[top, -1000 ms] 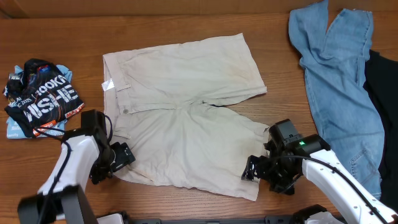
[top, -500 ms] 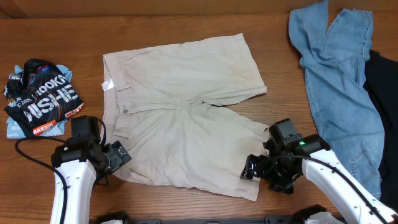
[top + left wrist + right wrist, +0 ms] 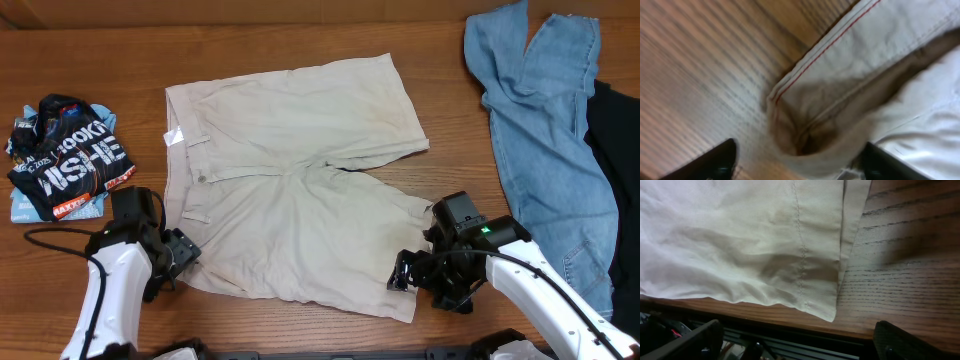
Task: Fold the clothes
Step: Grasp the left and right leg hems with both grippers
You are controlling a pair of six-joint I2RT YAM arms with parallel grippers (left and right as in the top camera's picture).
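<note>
The cream trousers [image 3: 290,190] lie spread flat in the middle of the table, waistband to the left, legs to the right. My left gripper [image 3: 178,256] is open at the waistband's near corner [image 3: 805,125], its fingers straddling the cloth edge. My right gripper [image 3: 408,273] is open just above the near leg's hem corner [image 3: 827,307], close to the table's front edge. Light blue jeans [image 3: 540,120] lie at the far right. A black white-lettered piece [image 3: 68,155] lies crumpled at the left.
A dark garment [image 3: 618,170] lies under the jeans at the right edge. The table's front edge and a black rail [image 3: 790,340] are right below the right gripper. Bare wood [image 3: 700,70] lies left of the waistband.
My left gripper has shifted slightly left, settling at the waistband corner. The right arm and the trousers have not moved.
</note>
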